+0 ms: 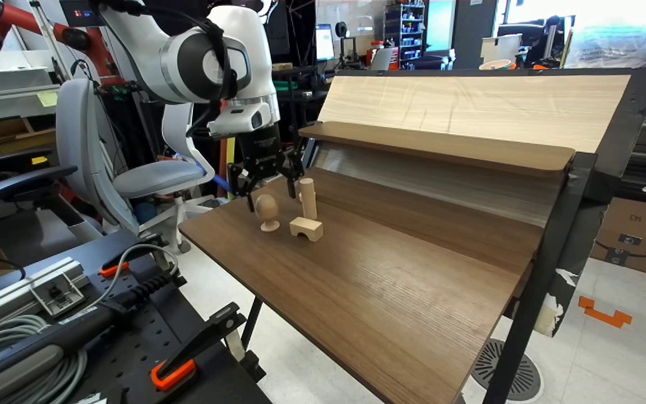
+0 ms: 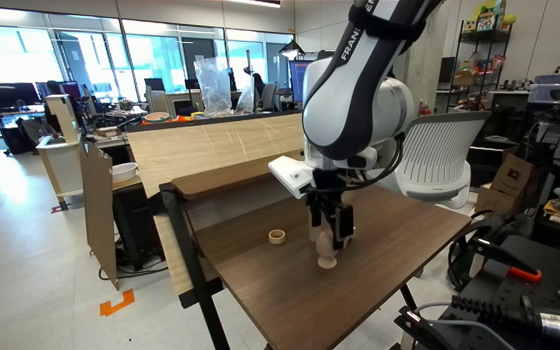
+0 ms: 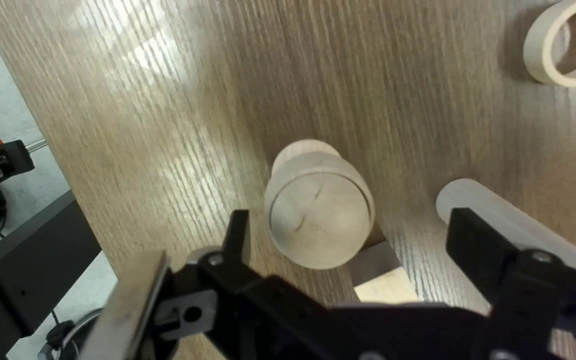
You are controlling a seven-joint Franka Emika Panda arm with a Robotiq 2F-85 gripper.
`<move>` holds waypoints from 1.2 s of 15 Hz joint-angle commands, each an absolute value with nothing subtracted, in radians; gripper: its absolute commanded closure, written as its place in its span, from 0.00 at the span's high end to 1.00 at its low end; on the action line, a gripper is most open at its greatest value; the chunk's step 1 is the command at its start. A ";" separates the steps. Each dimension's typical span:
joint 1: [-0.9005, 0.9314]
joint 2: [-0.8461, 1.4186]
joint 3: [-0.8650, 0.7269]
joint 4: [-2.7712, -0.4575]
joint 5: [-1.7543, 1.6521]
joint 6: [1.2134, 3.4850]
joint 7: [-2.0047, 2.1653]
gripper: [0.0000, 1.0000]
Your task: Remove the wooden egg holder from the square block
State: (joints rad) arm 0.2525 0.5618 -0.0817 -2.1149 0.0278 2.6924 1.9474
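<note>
The gripper point(image 3: 352, 225) is spread wide, and the wooden egg holder point(image 3: 320, 212) stands in the wrist view's middle.

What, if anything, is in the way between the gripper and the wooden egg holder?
Nothing visible: in the wrist view, the egg holder shows in plain sight between the fingers of the open gripper. The upright wooden cylinder looks close to one finger, though, so it might get brushed on the way down.
</note>
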 commanded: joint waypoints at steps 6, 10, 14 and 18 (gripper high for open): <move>0.280 0.434 -0.108 -2.136 -0.069 2.594 1.902 1.00; 0.267 0.331 -0.105 -2.168 -0.159 2.550 1.887 1.00; 0.199 0.221 -0.024 -2.196 -0.091 2.443 1.691 1.00; 0.142 0.164 0.030 -2.211 0.020 2.379 1.396 1.00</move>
State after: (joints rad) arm 0.1947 0.2239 -0.0155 -2.1791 -0.0522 2.4258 1.5901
